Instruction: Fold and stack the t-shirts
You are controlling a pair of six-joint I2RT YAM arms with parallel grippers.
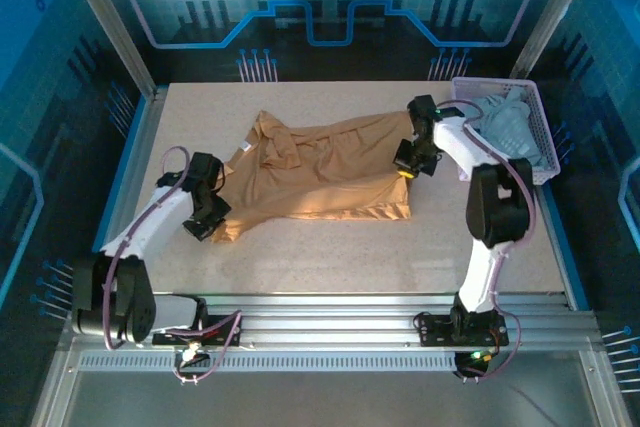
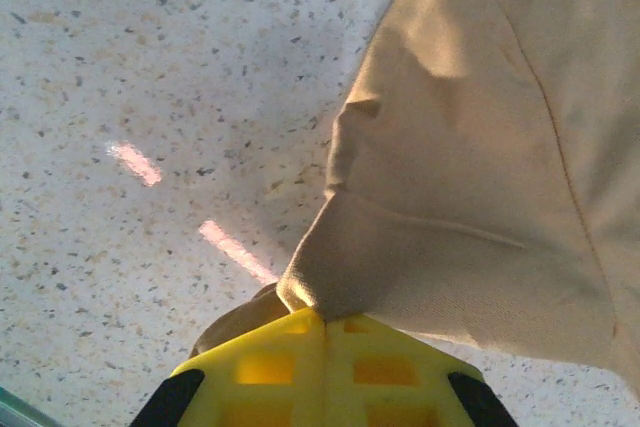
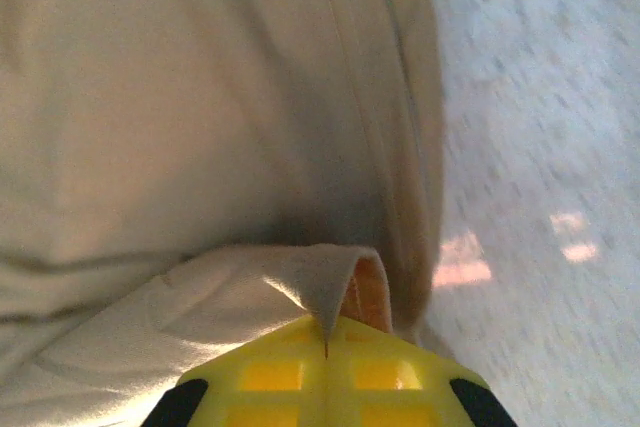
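Observation:
The tan t-shirt [image 1: 320, 172] lies spread and partly folded across the middle of the table. My left gripper [image 1: 212, 229] is shut on its near-left corner; in the left wrist view the yellow jaws [image 2: 322, 315] meet on a pinch of tan cloth [image 2: 470, 177]. At the shirt's right edge my right gripper [image 1: 405, 169] is also shut, and the right wrist view shows its jaws [image 3: 327, 332] closed on a raised fold of the same cloth [image 3: 200, 97]. A pale grey-blue t-shirt [image 1: 510, 127] sits crumpled in the basket.
The lavender mesh basket [image 1: 545, 152] stands at the table's far right edge, just behind the right arm. Speckled tabletop [image 1: 300, 257] shows bare in front of the shirt and along the far edge. Metal frame posts rise at the back corners.

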